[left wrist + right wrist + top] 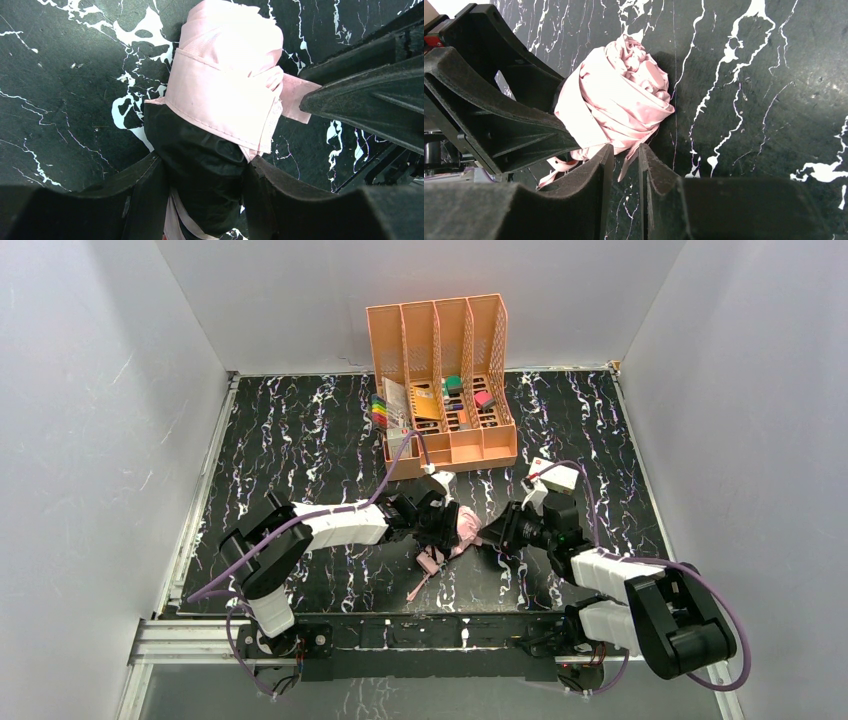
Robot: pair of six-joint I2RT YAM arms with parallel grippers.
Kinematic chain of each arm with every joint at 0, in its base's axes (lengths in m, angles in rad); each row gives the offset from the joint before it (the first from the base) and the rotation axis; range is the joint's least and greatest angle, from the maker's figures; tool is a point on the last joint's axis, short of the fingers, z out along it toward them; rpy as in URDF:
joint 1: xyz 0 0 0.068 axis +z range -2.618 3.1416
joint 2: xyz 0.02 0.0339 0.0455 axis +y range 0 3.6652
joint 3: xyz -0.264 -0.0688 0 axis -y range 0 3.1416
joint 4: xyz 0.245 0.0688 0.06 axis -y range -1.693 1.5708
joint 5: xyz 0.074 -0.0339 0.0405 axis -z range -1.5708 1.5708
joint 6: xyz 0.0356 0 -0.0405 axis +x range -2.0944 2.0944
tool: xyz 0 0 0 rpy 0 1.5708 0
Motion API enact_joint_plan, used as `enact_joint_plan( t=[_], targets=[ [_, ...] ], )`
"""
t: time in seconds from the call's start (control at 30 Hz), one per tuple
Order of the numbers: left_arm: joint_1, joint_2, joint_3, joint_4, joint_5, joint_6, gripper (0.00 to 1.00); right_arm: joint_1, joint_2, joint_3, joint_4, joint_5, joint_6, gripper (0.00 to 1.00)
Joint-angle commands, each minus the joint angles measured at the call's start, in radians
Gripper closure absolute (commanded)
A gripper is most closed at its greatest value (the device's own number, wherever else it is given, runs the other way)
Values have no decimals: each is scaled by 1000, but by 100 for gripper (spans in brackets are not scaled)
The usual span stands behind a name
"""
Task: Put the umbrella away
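Low in the centre of the top view, the left gripper point(205, 170) is closed round the black part of the umbrella point(225, 95), one jaw on each side of the bundle. The umbrella lies folded on the marbled black table point(300, 430), mid-frame, between the two grippers. At its right, the right gripper point(625, 151) has its jaws drawn to a narrow gap, with a tip of pink fabric in that gap; I cannot tell whether they pinch it. At upper centre stands the orange desk organiser point(445, 360), well apart.
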Motion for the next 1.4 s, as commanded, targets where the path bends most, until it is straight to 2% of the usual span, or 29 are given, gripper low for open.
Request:
enact_joint_plan(
  t=[0.0,0.27,0.53,0.7,0.77,0.97,1.13,1.37],
  targets=[
    [-11,114,-57,-208,-87,27,100,-5,-41,-14,-33,-3,24,65],
    [-14,116,-50,-215,-90,29,100,-5,-14,-20,-80,26,23,63],
    [-17,118,-50,-218,-95,26,100,-6,11,-21,-57,29,35,71],
    [-20,123,-50,-219,-98,26,100,-6,23,-16,-51,49,41,88],
    [-21,125,-50,-219,-101,25,100,-6,26,-14,-49,53,41,100],
    [-23,125,-48,-233,-145,8,100,-6,-15,-1,-118,2,7,100],
    [-23,114,-38,-261,-206,-13,100,-5,-62,9,-225,-115,-28,100],
    [-25,135,-17,-283,-221,-12,100,-6,-215,16,-333,-179,-23,100]
  ],
)
